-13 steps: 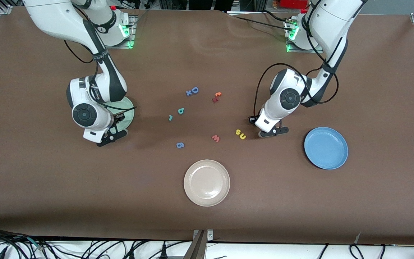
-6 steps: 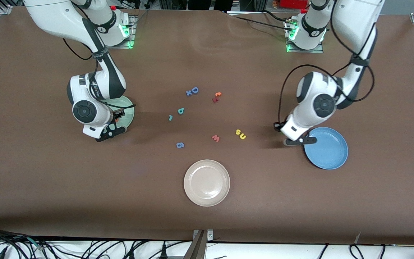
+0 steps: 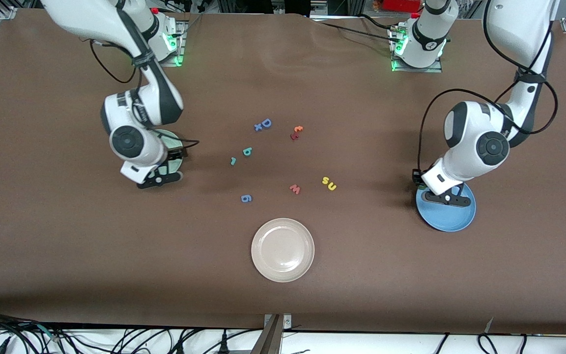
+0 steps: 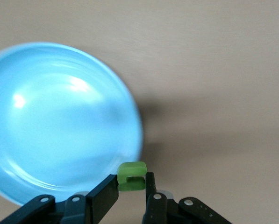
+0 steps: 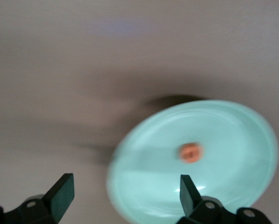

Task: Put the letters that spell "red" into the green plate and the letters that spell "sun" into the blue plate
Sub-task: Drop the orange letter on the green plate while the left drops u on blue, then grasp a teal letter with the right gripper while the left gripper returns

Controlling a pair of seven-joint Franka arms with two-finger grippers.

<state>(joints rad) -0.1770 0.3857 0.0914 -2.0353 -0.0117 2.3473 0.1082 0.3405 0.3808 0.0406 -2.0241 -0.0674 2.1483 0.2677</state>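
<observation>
Left gripper: it is over the blue plate, at the plate's edge on the side of the table's middle. The fingers are narrow and pinch a small green "n" letter between their tips.
Blue plate: it lies toward the left arm's end of the table. No letter lies in it.
Right gripper: it is over the green plate, with the fingers spread wide and nothing between them.
Green plate: it lies toward the right arm's end of the table, partly covered by the right arm in the front view. An orange letter lies inside it, near the middle; its shape is too blurred to read.
Yellow "s" and yellow "u": they lie just beside each other on the table, between the table's middle and the blue plate.
Teal "d" and teal "r": they lie near each other around the middle of the table, the "r" nearer to the front camera.
Other letters: a blue "D", a red "w" and a blue "6" lie on the table.
Cream plate: it lies nearest to the table's front edge, with nothing in it.
</observation>
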